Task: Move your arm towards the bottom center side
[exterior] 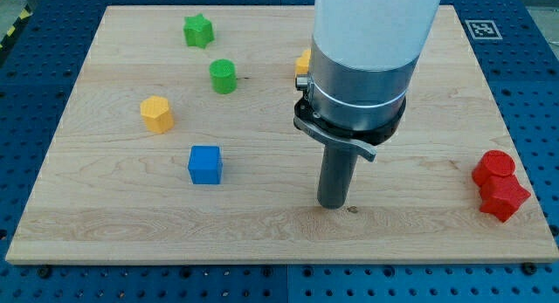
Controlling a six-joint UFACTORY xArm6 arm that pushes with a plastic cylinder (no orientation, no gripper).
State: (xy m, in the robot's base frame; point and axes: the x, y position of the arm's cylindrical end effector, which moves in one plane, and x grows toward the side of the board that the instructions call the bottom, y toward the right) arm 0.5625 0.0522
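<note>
My tip point(333, 204) rests on the wooden board point(131, 224) a little right of the view's centre, near the bottom edge. The blue cube point(205, 164) lies to its left, well apart. The yellow hexagonal block point(157, 113) sits further left. The green cylinder point(223, 76) and the green star block point(198, 30) stand toward the view's top left. An orange block point(302, 62) shows partly behind my arm. A red cylinder point(494, 167) and a red star block point(504, 196) touch each other at the view's right edge.
The board lies on a blue perforated table point(35, 93). A black-and-white marker tag point(481, 28) sits at the board's top right corner. My arm's white and grey body point(362, 67) hides part of the board's top middle.
</note>
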